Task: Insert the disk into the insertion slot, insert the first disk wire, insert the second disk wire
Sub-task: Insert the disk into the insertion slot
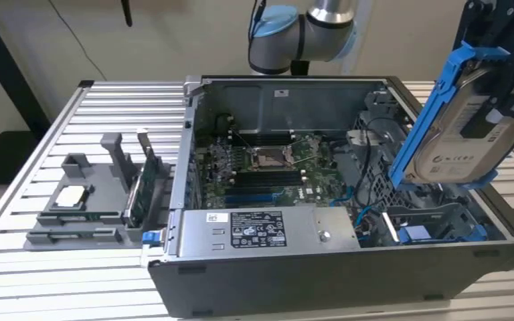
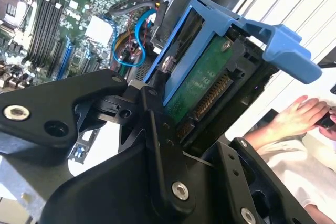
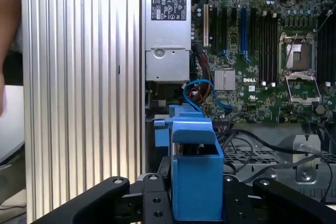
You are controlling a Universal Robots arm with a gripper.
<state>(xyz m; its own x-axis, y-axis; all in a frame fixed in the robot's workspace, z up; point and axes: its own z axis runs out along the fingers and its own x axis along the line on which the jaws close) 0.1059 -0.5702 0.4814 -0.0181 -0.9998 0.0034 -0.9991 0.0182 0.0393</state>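
Disk transfer over the open computer case (image 1: 328, 281). The disk (image 1: 460, 134) — a silver drive clipped in a bright blue carrier — is held by the gripper (image 1: 505, 80), which is clamped on it from two opposite sides. In the second wrist view one of the black fingers (image 2: 157, 129) is seen pressed along the carrier's rail, with the drive's green circuit board turned toward the camera. The disk is carried in the air, tilted, over the drive cage at the exterior view's right, and nothing is touched by it. The grip is taken at the disk's upper part, so the lower end is left free, presumably so that it can lead into the bay. The tilt is judged to bring the carrier toward the line of the insertion slot (image 1: 444, 210), the narrow bay of the dark grey cage, just beside which another blue-fronted carrier (image 1: 422, 234) is already seated. The slot is not yet entered, so the first step is judged to be under way. No wire is seen attached to the disk — a blue cable (image 3: 199, 90) lies looped beside the motherboard (image 3: 262, 51). A grey holder tray (image 1: 88, 200) stands on the slatted table (image 1: 105, 107) at the exterior view's left, well apart from the work. A person's hand (image 2: 299, 114) is seen in the background past the disk.
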